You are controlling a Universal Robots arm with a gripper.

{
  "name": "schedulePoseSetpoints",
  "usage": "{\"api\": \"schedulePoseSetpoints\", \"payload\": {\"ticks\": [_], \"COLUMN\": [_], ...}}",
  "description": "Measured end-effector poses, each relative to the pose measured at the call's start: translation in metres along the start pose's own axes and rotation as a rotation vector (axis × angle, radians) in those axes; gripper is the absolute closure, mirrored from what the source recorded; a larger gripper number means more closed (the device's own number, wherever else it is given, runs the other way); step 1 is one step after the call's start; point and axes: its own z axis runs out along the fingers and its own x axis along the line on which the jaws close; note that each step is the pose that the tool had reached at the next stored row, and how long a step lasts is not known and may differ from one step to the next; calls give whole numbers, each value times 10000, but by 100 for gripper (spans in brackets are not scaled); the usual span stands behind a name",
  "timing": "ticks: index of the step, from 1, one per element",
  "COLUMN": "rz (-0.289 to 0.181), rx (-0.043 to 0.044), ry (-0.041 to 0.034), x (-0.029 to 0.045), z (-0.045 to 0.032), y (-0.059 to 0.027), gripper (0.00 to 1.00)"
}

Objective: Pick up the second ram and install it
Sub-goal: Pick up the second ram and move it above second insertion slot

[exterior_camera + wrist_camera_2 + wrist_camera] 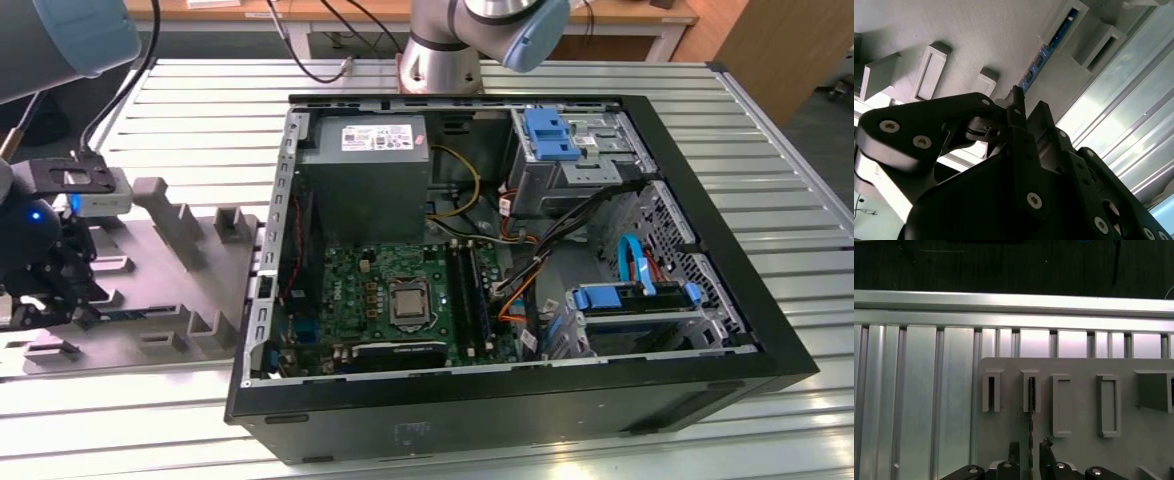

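The second ram (pixel 1031 407) stands on edge in a slot of the grey holder block (pixel 1079 450). In the second wrist view the ram (pixel 1046 50) shows as a blue strip running along that slot. My gripper (pixel 1030 447) is open and straddles the near end of the stick. One fingertip (pixel 1014 450) sits on each side, with a small gap to the board. In the exterior view the gripper (pixel 54 285) hangs low over the holder block (pixel 174 270) at that view's left, beside the open computer case, and the ram (pixel 134 313) lies under it as a thin dark strip.
The open black computer case (pixel 667 390) lies on the ribbed metal table (pixel 200 110). Inside are the green motherboard (pixel 387 290), long black slots (pixel 467 290), a grey power supply (pixel 367 180) and loose cables (pixel 534 260). The arm's base (pixel 447 40) stands behind the case.
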Motion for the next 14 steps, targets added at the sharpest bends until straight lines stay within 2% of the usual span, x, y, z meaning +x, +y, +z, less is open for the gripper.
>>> {"api": "schedulePoseSetpoints", "payload": {"ticks": [10, 14], "rz": [-46, -49], "rx": [154, 185], "ry": [-36, -47], "x": [4, 4], "z": [151, 198], "y": [62, 66], "gripper": [70, 70]}}
